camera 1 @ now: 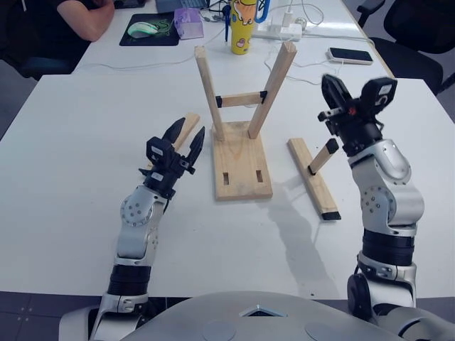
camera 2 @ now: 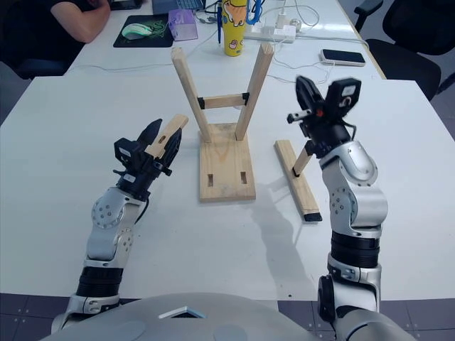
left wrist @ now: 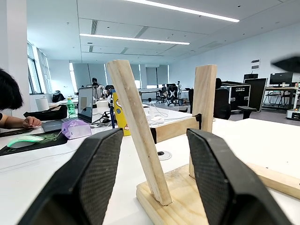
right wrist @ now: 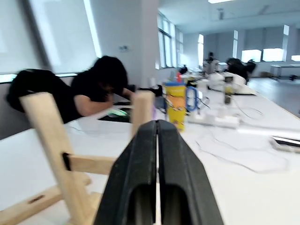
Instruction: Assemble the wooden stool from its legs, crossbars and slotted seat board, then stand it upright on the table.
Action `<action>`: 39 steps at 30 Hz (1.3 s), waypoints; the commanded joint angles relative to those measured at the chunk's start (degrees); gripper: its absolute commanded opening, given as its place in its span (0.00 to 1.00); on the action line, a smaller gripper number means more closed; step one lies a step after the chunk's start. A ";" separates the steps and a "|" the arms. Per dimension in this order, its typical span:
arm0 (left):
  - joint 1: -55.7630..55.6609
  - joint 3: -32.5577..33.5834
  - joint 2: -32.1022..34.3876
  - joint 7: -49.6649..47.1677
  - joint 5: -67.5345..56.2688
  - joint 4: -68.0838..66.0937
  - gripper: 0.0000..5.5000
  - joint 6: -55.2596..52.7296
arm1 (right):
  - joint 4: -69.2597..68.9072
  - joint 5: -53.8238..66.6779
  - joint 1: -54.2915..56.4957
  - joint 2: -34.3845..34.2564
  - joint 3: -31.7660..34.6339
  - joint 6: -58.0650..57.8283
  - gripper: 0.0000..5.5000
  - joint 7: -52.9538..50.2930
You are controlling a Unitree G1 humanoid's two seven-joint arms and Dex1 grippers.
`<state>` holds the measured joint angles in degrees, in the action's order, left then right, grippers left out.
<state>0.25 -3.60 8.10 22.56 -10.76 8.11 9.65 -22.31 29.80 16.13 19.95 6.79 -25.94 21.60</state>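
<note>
Lowest in the frame, my left jaws are standing wide open over the bench [camera 1: 71, 177], holding nothing, with a loose leg [camera 1: 188, 128] lying just beyond them. The slotted seat board [camera 1: 242, 170] is lying flat at centre, with two legs [camera 1: 208, 85] and a crossbar [camera 1: 240, 99] rising from it and two slots [camera 1: 225, 177] sitting bare. At right, my right jaws are pressed shut on nothing above a second loose leg [camera 1: 313, 181] carrying a crossbar stub [camera 1: 324, 156]. I am judging that the left leg wants gripping mid-length and keeping square to its slot. I am reading no writing on the wood, and the yellow cup [camera 1: 242, 28] at the top of the frame is showing only a cartoon.
</note>
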 commanded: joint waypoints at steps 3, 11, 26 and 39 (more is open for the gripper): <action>1.20 -0.37 -0.51 -1.28 0.96 1.03 0.46 0.14 | -3.44 -0.20 -15.78 7.43 -8.25 -6.33 0.08 9.20; 3.34 -0.28 -0.27 -2.08 1.23 2.71 0.46 -0.01 | 4.28 -4.97 -30.21 9.67 2.22 5.20 0.28 11.32; 3.75 -1.42 -0.74 -3.38 2.07 4.76 0.46 -1.22 | 9.30 -11.73 -27.74 9.02 1.06 1.06 0.68 5.56; 2.04 -1.23 0.99 -5.26 6.52 2.79 0.46 -0.83 | 12.71 -15.49 -25.29 8.98 -0.88 -7.41 0.55 2.36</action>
<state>3.11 -4.73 8.36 18.96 -7.72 12.01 8.80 -10.61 14.04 -8.80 29.23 5.87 -30.15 24.08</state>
